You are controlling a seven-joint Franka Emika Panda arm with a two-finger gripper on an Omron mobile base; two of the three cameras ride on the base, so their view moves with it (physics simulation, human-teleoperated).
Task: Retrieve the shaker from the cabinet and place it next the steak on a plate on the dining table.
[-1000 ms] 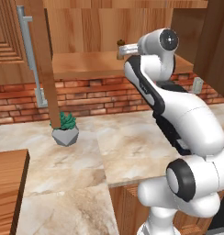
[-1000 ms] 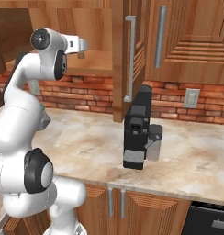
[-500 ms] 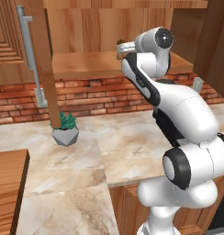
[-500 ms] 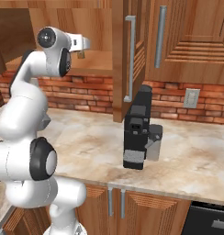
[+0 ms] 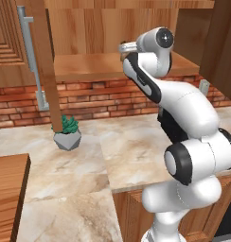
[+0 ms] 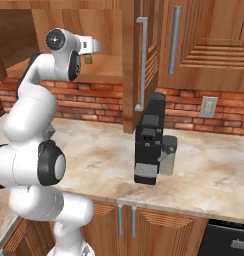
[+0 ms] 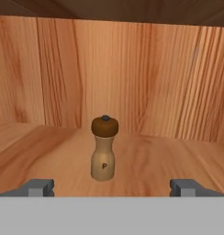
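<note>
wall: red brick backsplash [image 6: 204,122] along the far side, below the wall units
outlet: grey plate [image 6: 208,106] on the brick, right
counter: beige marbled stone top [image 5: 131,151], runs to the brick
base units: wood doors with small silver handles [image 6: 126,220] under the near edge
appliance: dark oven front [image 6: 229,242], bottom right
coffee machine: black [image 6: 150,140], on the counter
plant: small green, grey pot [image 5: 66,133], far left near the brick
</note>
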